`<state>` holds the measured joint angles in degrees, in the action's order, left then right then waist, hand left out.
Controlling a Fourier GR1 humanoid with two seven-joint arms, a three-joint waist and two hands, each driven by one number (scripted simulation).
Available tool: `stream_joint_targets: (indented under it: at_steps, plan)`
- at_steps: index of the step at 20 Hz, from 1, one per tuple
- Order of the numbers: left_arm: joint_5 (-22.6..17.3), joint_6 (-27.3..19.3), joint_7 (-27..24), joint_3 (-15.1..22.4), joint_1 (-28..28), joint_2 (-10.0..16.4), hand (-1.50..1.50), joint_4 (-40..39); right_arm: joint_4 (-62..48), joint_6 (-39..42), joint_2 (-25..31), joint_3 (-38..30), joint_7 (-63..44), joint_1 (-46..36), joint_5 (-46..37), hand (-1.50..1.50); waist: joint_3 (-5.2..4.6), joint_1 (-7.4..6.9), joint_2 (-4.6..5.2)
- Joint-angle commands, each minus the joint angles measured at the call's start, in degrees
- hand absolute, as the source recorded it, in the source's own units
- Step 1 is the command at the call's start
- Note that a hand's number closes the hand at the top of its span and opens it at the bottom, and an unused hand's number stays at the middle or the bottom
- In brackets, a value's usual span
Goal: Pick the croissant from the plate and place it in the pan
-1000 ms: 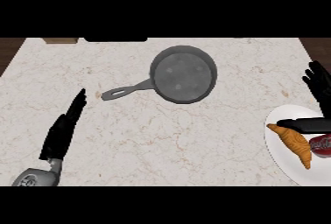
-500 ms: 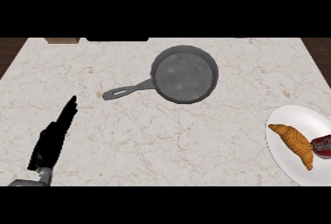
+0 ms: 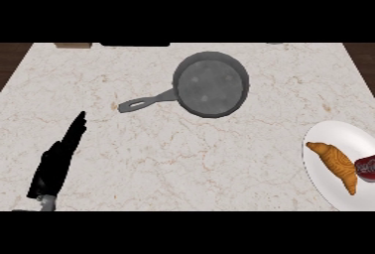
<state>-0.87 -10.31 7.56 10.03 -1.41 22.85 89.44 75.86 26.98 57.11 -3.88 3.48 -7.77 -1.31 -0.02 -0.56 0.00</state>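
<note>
The croissant lies on the white plate at the right edge of the bench. It is golden brown and lies slanted, one pointed end toward the upper left and the other toward the lower right. Just beside it, at the very border of the view, a dark red thing also sits on the plate. It is cut by the edge, but it looks like a drinks can and carries white lettering.

The grey pan stands on the upper middle of the bench, well apart from the plate. Its handle points to the lower left, and nothing lies inside the pan.

The left hand shows at the lower left, over the pale marble top. It is released, with the black fingers straight and close together, pointing up and a little to the right, and it grasps nothing. It is far from the croissant, but its fingertips are close to the end of the pan's handle.

At the far edge of the bench a small tan thing and a dark flat thing are partly visible.
</note>
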Motion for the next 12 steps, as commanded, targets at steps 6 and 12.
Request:
stream_joint_targets:
  at_steps: [6,12]
  plan:
    - [2.44,0.29,-2.33,0.17,-0.94,-2.52,0.00,-1.19,4.29,7.22,-4.17,7.46,-17.15,-9.52,-3.74,-1.50,-0.02,-0.38,0.16]
    - [3.30,0.49,-0.74,-1.36,-1.26,-2.75,0.00,0.51,6.37,9.06,-10.01,12.53,-24.72,-12.63,-8.61,-1.50,0.00,-0.32,0.14]
